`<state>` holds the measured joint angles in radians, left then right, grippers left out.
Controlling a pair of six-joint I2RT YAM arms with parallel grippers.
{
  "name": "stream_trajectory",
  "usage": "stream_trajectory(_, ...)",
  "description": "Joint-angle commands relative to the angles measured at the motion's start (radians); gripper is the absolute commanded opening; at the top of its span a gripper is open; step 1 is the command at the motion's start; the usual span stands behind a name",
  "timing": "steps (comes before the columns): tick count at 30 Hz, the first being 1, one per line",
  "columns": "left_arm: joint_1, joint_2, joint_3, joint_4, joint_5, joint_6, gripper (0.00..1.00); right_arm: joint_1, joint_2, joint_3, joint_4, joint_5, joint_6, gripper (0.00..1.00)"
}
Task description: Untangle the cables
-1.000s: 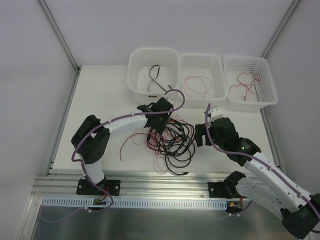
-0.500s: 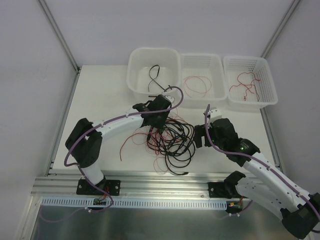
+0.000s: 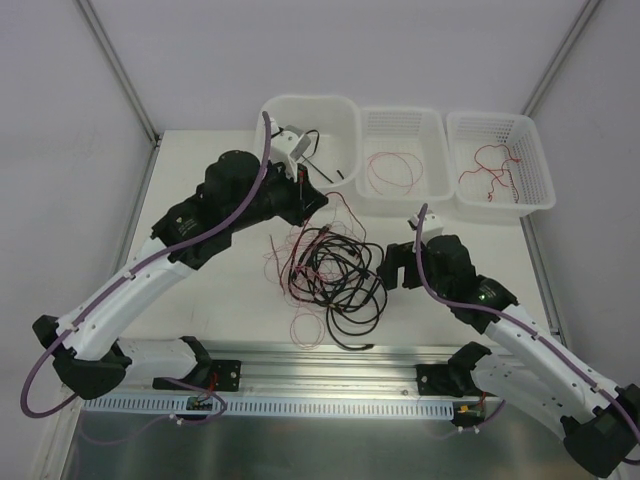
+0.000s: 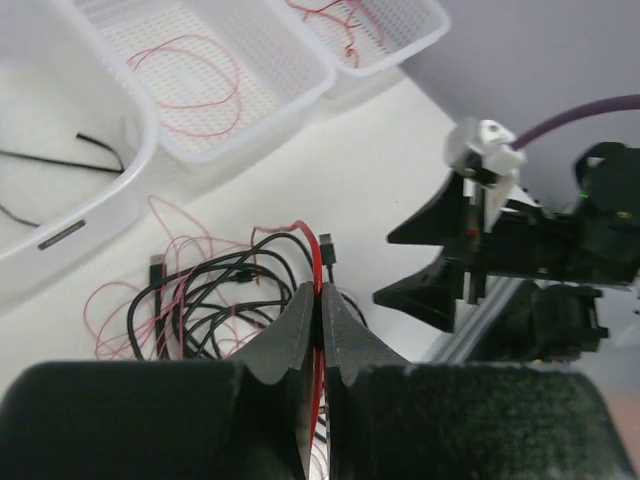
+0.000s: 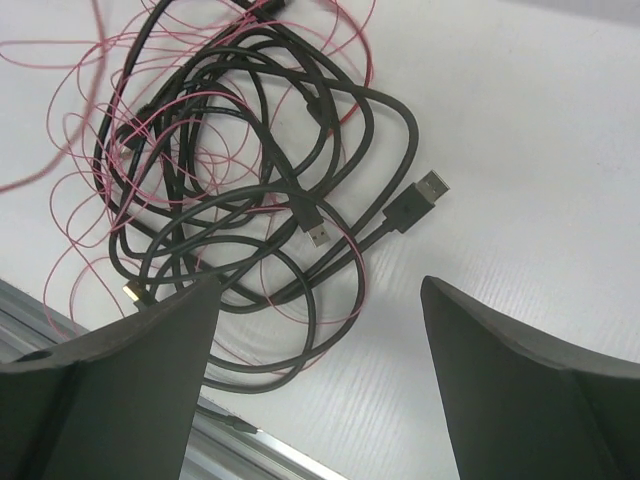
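A tangle of black cables with small plug ends and thin red wires lies on the white table in front of the bins. My left gripper is raised above the tangle's back edge. In the left wrist view it is shut on one thin red wire, which runs down into the tangle. My right gripper is open at the tangle's right edge. In the right wrist view it is empty, and its fingers straddle the near loops of the tangle and a USB plug.
Three white containers stand along the back: a tub holding a black cable, a middle basket with a red wire, and a right basket with red wires. A metal rail runs along the near edge.
My left arm has risen and swung back towards the tub, drawing a red wire up out of the tangle. The tangle has shifted a little. My right gripper has edged left.
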<state>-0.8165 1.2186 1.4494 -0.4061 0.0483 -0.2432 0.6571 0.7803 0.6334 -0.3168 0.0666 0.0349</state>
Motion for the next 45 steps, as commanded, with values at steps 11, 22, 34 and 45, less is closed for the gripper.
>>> stream_trajectory(11,0.002,-0.114,0.036,0.015,0.186,-0.065,0.0,0.003,0.181,0.063,0.338,-0.057,-0.024,0.85)
stream_trajectory(22,0.002,-0.159,-0.015,0.013,0.07,-0.042,0.0,0.025,0.153,0.146,0.293,-0.211,-0.07,0.83)
stream_trajectory(34,0.002,-0.001,0.052,0.016,-0.014,-0.131,0.0,0.215,0.131,0.213,0.352,-0.383,-0.069,0.83)
stream_trajectory(45,-0.009,0.061,0.095,0.039,-0.039,-0.234,0.0,0.38,0.352,0.35,0.455,-0.349,-0.105,0.77)
